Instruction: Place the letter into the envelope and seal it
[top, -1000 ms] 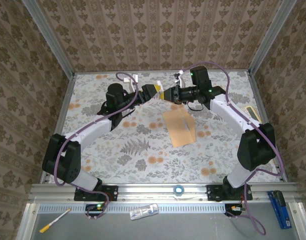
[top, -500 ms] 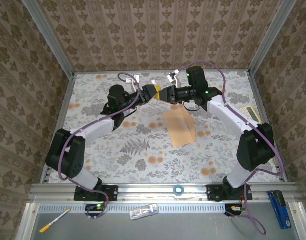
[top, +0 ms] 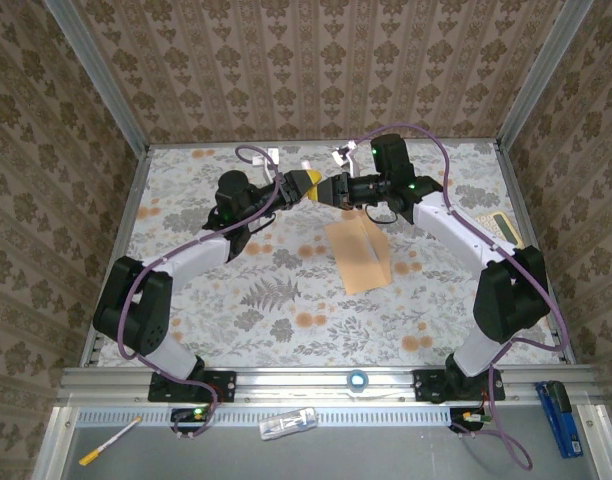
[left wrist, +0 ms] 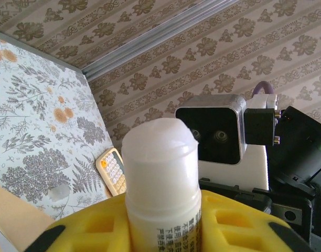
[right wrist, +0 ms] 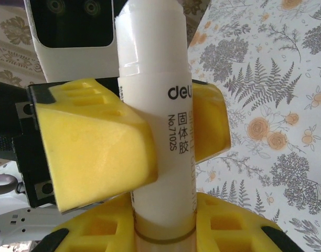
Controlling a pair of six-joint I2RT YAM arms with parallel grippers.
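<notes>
Top external, plain tan envelope, oblong, lying flat.

left pincer: clamped on glue stick | right pincer: clamped on same stick | arms: reaching inward, tips meeting

Glue stick smooth semi-gloss white plastic with black print, jaws matt yellow moulded plastic, envelope matt kraft paper, tabletop matt floral-print covering, cloth or paper unclear, frame rail at bottom brushed aluminium, dull sheen.
</notes>
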